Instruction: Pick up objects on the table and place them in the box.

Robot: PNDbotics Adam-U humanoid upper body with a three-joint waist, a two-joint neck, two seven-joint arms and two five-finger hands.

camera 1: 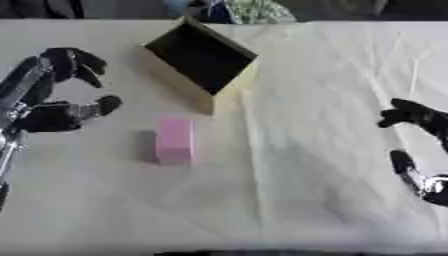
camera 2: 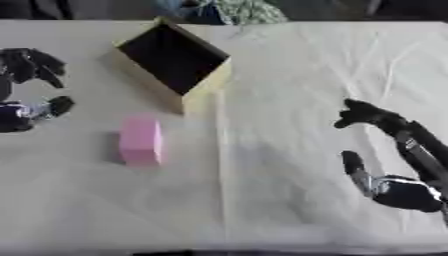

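Note:
A pink block (camera 1: 175, 140) lies on the cloth-covered table (camera 1: 306, 75), just in front of a yellow box (camera 1: 203, 59) with a dark open inside. My left hand (camera 1: 54, 107) hovers to the left of the block, fingers spread and curved, holding nothing. At the right edge my right hand (camera 2: 385, 150) is open too, fingers apart, well away from the block and the box.
The cream cloth has creases running down its right half. Dark and patterned shapes (camera 1: 254, 10) lie beyond the far table edge. Bare cloth stretches between the block and my right hand.

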